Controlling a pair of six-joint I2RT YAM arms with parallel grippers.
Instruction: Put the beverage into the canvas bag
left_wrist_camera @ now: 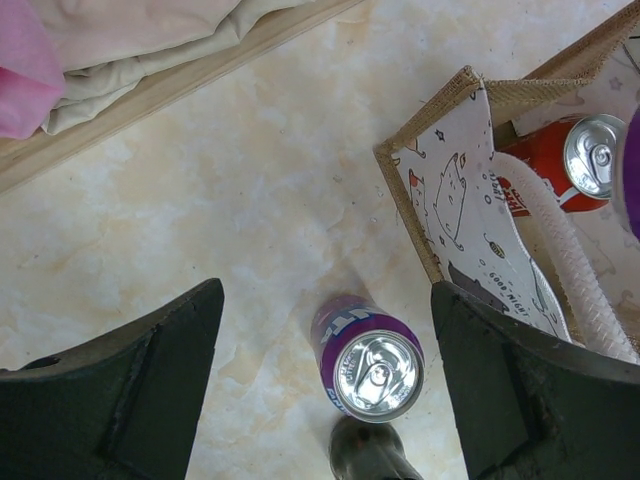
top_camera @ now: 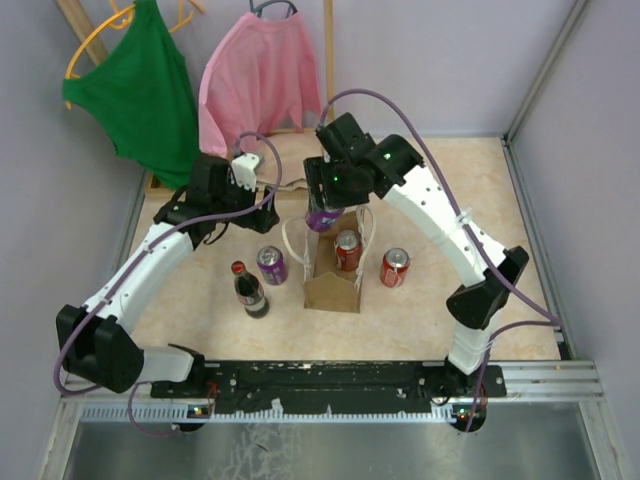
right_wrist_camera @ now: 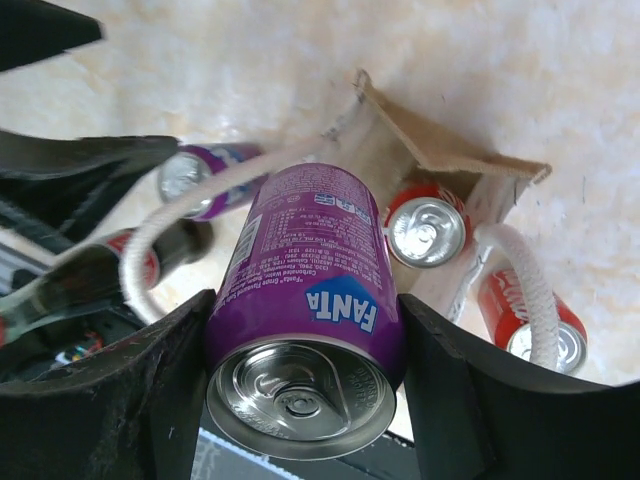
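where one canvas bag (top_camera: 332, 292) stands, two purple cans (top_camera: 272, 265) (right_wrist_camera: 300, 300) join two red cans (top_camera: 347, 250) (top_camera: 395, 267).

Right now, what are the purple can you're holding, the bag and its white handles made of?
Held purple can: probably aluminium; shiny silver top with pull tab, glossy printed side.
Canvas bag: looks like coarse woven tan fabric, with a printed white lining.
White handles: seemingly twisted cotton rope, matte.
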